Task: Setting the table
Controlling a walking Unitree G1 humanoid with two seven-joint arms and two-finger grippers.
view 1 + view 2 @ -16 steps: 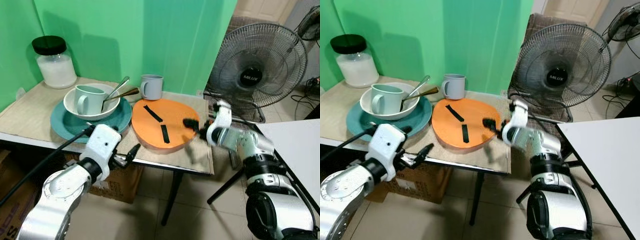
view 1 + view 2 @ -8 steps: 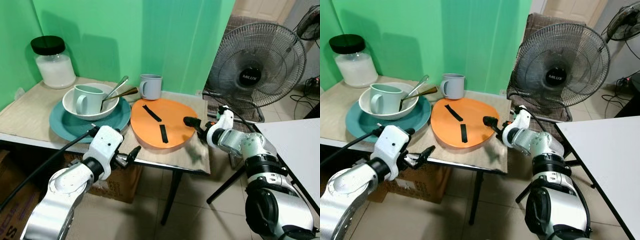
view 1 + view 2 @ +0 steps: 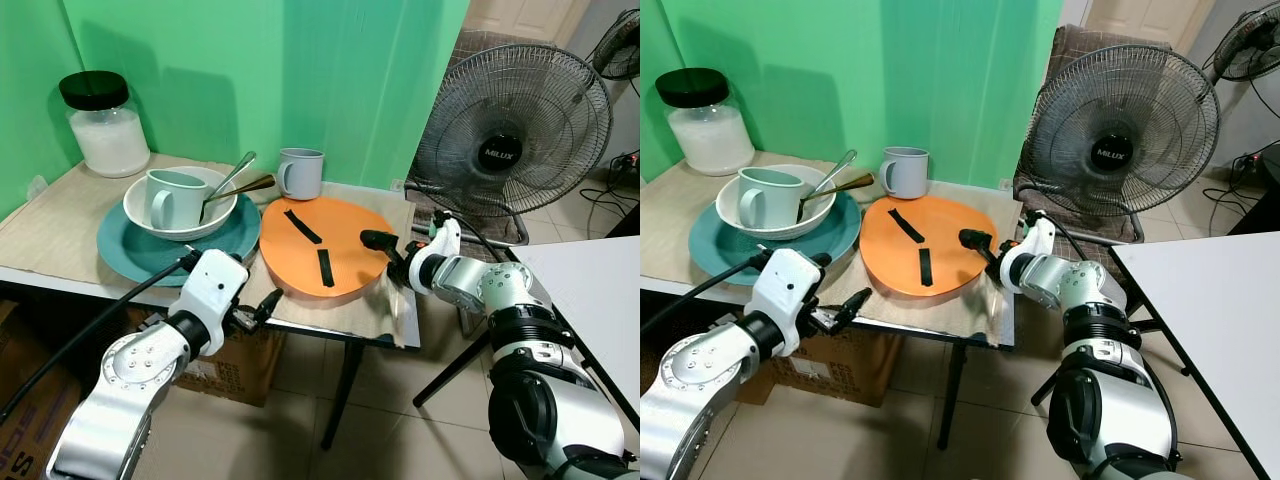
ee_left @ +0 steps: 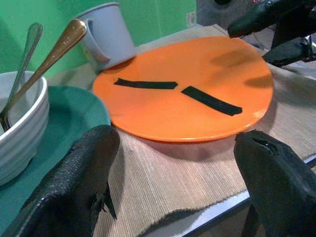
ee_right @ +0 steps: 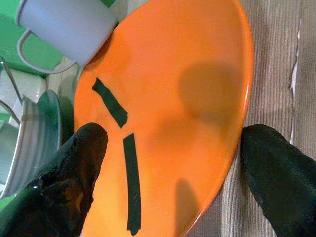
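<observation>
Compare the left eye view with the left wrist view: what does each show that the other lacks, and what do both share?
Left eye alone: the black-lidded jar, the standing fan and the green mug in the white bowl. Left wrist alone: the left gripper fingers spread wide, seen close. Shared: the orange plate with two black strips, the grey mug, two spoons in the bowl, the teal plate, the woven mat, and the right gripper at the plate's far edge.

Teal plate (image 3: 140, 250) mostly under white bowl (image 3: 205, 215), spoon bowls hidden inside, fan (image 3: 512, 125) base cut off
</observation>
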